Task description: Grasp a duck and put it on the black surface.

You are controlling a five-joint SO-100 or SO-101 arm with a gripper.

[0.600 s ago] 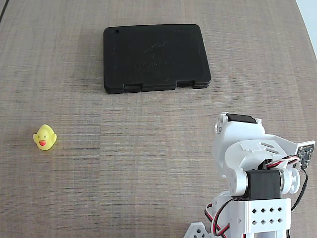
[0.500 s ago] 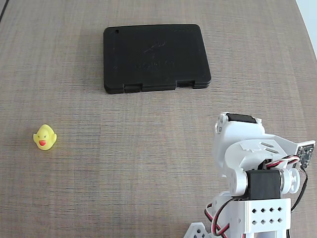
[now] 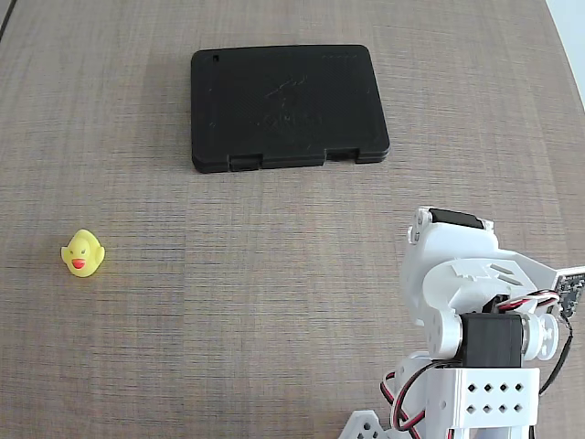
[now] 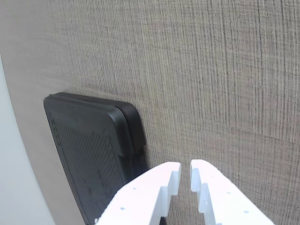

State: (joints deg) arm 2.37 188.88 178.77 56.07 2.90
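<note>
The arm [image 3: 480,311] sits folded low at the right edge of the fixed view, nowhere near its target, so this is the very start: the reach. The duck [image 3: 82,253] stands alone at the far left of the surface [image 3: 274,302], well apart from the case [image 3: 288,105] up top. In the wrist view the fingers [image 4: 185,174] are narrow, just a slim gap, holding nothing. Next move, I'd say: swing left, spread them, drop over the duck.
</note>
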